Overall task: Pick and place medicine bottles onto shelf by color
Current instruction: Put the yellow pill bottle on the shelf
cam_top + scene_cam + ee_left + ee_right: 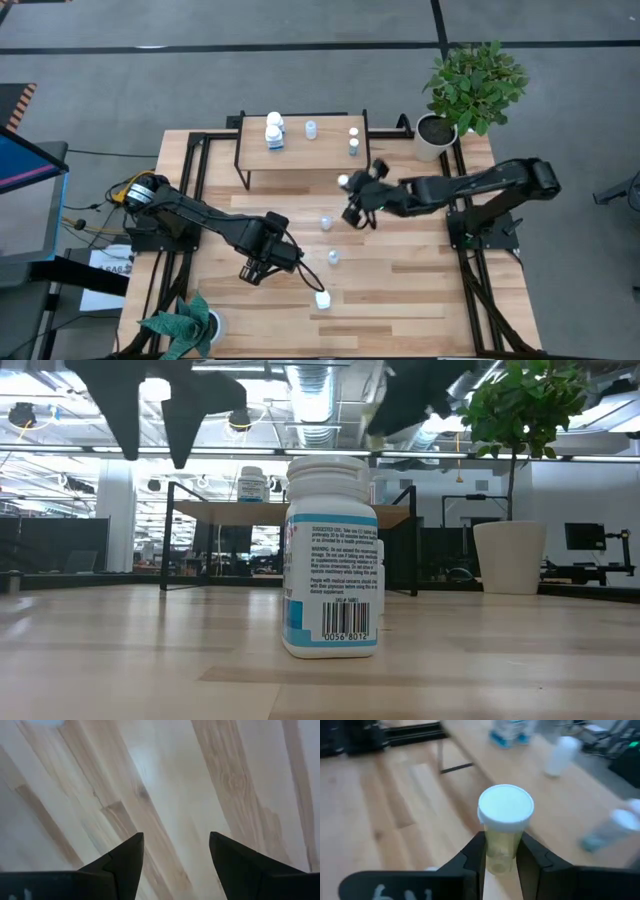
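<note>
The shelf (300, 155) stands at the table's far middle with two large white bottles (274, 131), a pale-blue one (311, 128) and two small ones (353, 140) standing on its top. My right gripper (352, 196) is just off the shelf's near right corner, shut on a tiny bottle with a white cap (505, 806). My left gripper (253, 271) is open and empty over bare table (175, 838). Two small bottles (326, 222) (333, 257) and a white bottle (322, 298) stand on the table; the white one also shows in the low view (331, 555). My right gripper pinches the tiny bottle's yellowish body (500, 851), just below the white cap, between its two fingers. The fingers (532, 857) come slanting from the table's right side. The bottle stands cap up and looks lifted clear of the table.
A potted plant (470, 90) stands at the far right corner, another plant (185, 328) at the near left. Black frame rails (190, 180) run along the table's left and right sides. Open tabletop lies between the two arms and toward the near edge.
</note>
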Controlling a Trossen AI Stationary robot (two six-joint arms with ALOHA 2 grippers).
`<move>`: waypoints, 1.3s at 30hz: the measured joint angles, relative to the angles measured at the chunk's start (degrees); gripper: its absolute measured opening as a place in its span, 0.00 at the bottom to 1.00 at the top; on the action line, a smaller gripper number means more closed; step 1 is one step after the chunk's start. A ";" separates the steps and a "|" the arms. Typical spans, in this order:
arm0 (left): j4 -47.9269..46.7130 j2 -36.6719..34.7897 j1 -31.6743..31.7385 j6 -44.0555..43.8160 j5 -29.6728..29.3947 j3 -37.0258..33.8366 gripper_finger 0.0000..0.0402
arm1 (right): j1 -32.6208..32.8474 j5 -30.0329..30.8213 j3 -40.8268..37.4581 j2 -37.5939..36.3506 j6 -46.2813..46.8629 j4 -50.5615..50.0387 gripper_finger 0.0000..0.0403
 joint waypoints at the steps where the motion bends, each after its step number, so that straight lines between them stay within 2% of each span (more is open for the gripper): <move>1: -0.79 0.00 0.10 0.28 0.00 -0.02 0.53 | -0.59 0.18 -0.60 -1.09 0.25 -0.43 0.23; 6: -1.13 -1.48 0.20 1.74 -0.02 -1.20 0.53 | -2.53 0.23 -6.33 -5.90 4.25 0.53 0.23; 11: 5.74 -8.18 0.20 1.99 0.02 -9.46 0.52 | -3.06 0.36 -13.76 -7.47 6.02 11.16 0.23; 17: 16.79 -16.07 0.20 0.29 0.29 -18.54 0.49 | -6.33 1.89 -16.21 -3.95 4.00 20.79 0.23; 22: 20.70 -20.05 0.20 -0.27 0.39 -23.54 0.49 | -10.11 1.74 -16.19 -0.34 3.94 25.48 0.23; 30: 21.38 -21.16 0.20 -2.05 0.28 -25.97 0.49 | -14.15 1.59 -16.17 1.50 3.98 27.82 0.23; 39: 21.75 -21.09 0.20 -0.71 0.15 -25.97 0.49 | -15.19 -1.06 -16.17 1.52 3.94 26.44 0.23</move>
